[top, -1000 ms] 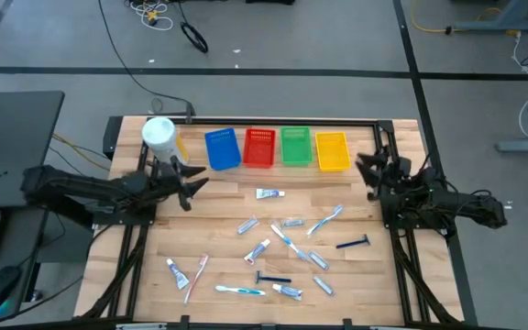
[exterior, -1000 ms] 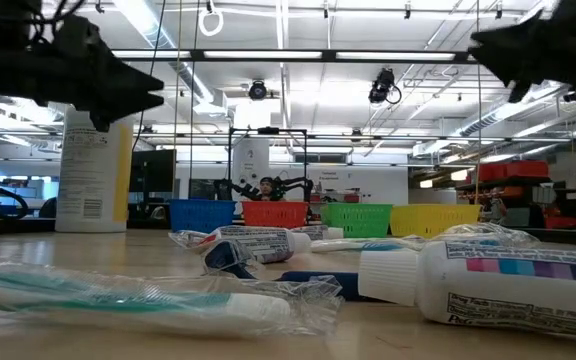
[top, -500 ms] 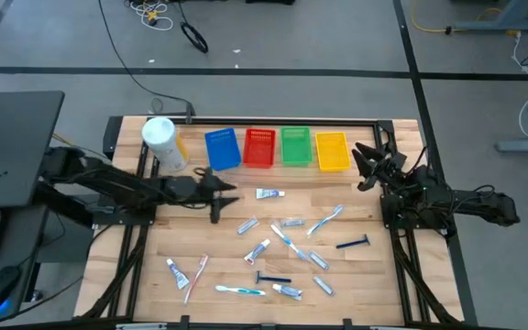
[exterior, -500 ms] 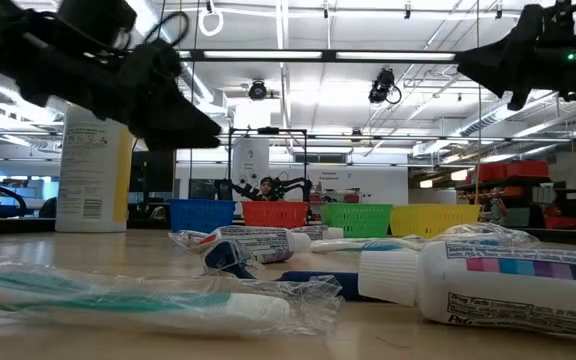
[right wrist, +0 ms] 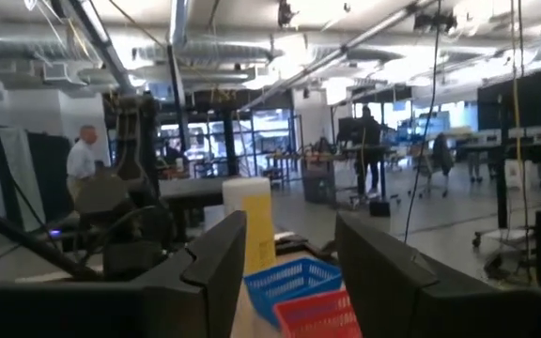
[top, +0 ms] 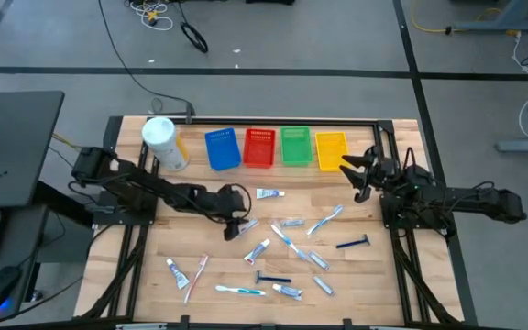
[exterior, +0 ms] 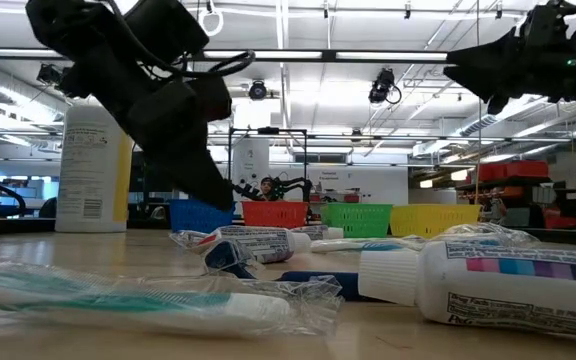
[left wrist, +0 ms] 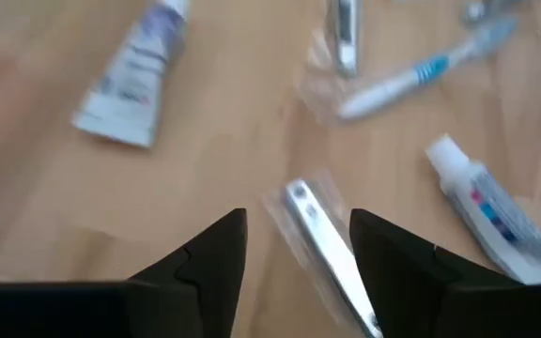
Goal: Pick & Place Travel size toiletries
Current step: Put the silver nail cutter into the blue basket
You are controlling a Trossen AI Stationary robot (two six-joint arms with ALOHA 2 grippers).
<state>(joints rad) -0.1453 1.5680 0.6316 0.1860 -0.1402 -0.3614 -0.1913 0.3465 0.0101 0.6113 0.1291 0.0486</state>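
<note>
Wooden tabletop (top: 374, 275) is crowded: my left gripper (left wrist: 294, 249), jaws half open, hangs over a wrapped silver tube (left wrist: 332, 258). I fear its crinkly wrapper slipping, or the toothpaste tube (left wrist: 491, 211) beside it getting nudged.

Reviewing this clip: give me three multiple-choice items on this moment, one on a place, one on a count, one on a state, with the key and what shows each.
1. Where is the left gripper?
A. Over the yellow basket
B. Over the table's middle, above a wrapped silver item
C. Off the table

2. How many baskets stand in the row along the table's far edge?
A. Two
B. Four
C. Six

3. How do the left gripper's fingers stand?
A. Open, holding nothing
B. Shut on a toothbrush
C. Shut on a razor

Key: 1 B, the high view shows the arm stretched to mid-table and the left wrist view shows the item between the fingers. 2 B, blue, red, green, yellow. 3 A, the left wrist view shows a gap with bare wood.
</note>
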